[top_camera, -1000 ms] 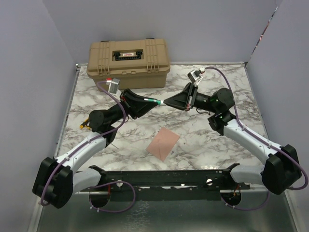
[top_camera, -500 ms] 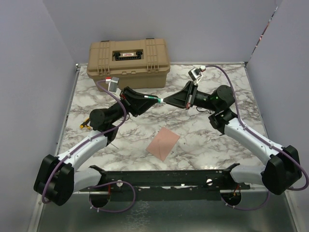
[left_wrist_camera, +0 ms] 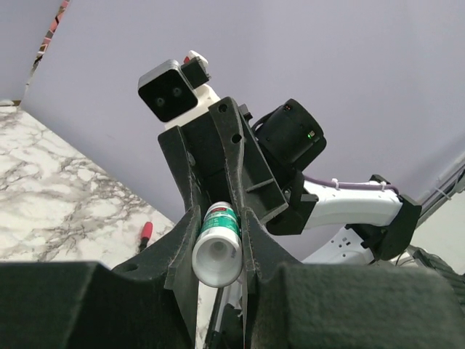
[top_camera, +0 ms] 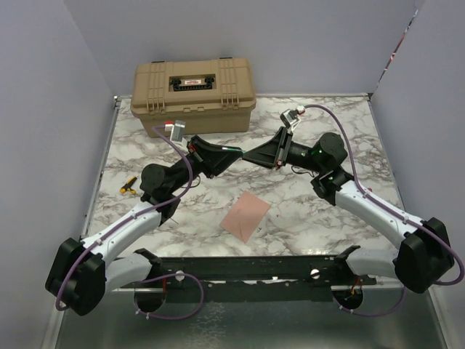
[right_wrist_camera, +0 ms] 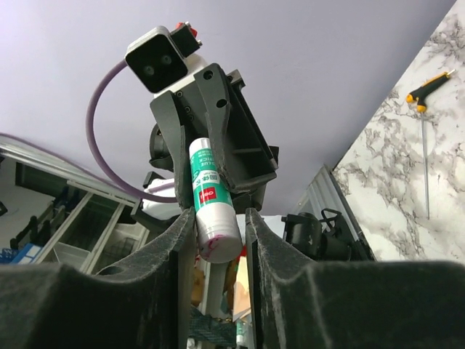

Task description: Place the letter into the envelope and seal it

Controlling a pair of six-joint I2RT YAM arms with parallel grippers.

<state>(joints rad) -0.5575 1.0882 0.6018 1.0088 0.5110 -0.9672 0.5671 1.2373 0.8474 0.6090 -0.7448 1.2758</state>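
left gripper [left_wrist_camera: 218, 251] clamps the glue stick [right_wrist_camera: 207, 190]; right gripper [right_wrist_camera: 218, 227] stands slightly parted around its tip

Lavender walls [top_camera: 305, 43] enclosing three sides. Marbled table [top_camera: 363, 138] lying under even light. Tan latched case [top_camera: 192, 86] sitting at far edge, left of centre.

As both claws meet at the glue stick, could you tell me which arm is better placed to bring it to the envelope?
Probably the left: the left claw grips the glue stick, while the right claw looks slack around it. The envelope lies about midway between both arms.
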